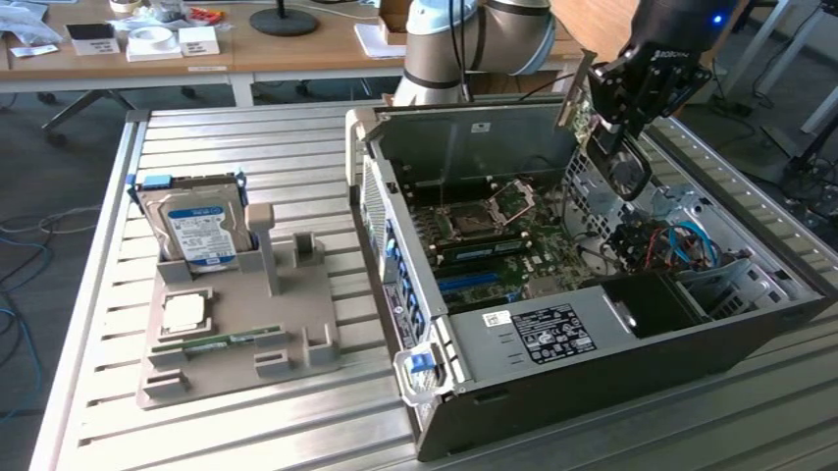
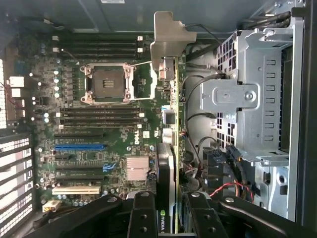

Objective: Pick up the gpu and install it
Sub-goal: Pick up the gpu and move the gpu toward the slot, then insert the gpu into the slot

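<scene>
The gpu point(image 1: 621, 167) hangs edge-down over the open computer case point(image 1: 629, 343), near the side at the exterior view's right. Its black cooler face and fan look toward the camera, and its silver end bracket point(image 1: 578, 90) points to the case's far long wall. My gripper point(image 1: 615, 130) is shut on the card's upper edge. In the wrist view the gpu point(image 2: 167, 168) appears edge-on between my fingers point(image 2: 143, 215), its bracket point(image 2: 168, 39) stretching away from me. It hovers above the motherboard point(image 2: 99, 124), off to one side of the expansion slots point(image 2: 79, 147).
The metal drive cage point(image 2: 247, 99) and loose cables point(image 2: 218, 168) lie close beside the card inside the case. On the slatted table a grey holder point(image 1: 235, 334) carries a hard drive point(image 1: 196, 231), a processor chip point(image 1: 183, 312) and a memory stick point(image 1: 216, 341).
</scene>
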`<action>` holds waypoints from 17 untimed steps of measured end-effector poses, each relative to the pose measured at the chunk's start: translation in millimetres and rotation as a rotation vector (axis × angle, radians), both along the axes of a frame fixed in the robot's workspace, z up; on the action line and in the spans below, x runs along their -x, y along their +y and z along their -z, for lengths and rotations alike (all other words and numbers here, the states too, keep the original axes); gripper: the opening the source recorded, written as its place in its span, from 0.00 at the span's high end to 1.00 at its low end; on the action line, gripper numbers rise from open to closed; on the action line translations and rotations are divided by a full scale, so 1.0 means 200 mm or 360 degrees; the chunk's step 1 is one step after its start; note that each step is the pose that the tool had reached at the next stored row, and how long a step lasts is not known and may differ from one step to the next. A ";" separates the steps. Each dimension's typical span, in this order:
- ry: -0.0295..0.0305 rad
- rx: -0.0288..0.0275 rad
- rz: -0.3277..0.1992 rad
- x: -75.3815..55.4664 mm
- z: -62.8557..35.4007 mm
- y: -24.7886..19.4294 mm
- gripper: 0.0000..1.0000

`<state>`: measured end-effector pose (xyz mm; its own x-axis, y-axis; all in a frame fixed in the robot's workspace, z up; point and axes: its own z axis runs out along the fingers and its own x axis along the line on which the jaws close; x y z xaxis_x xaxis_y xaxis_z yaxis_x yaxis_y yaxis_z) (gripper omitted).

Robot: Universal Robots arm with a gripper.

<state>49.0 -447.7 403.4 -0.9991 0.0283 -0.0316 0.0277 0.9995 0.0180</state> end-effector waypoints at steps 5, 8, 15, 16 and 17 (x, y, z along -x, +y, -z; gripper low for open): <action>0.00000 -0.00003 0.0000 0.00 0.000 0.000 0.73; 0.00000 -0.00002 0.0000 0.00 0.000 0.000 0.73; 0.00000 -0.00002 -0.0003 0.00 0.000 0.000 0.73; 0.00000 -0.00002 -0.0008 0.00 0.000 0.000 0.73; 0.00000 -0.00003 -0.0017 0.00 0.001 0.000 0.73</action>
<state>49.0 -447.7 403.2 -0.9993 0.0176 -0.0316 0.0171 0.9997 0.0182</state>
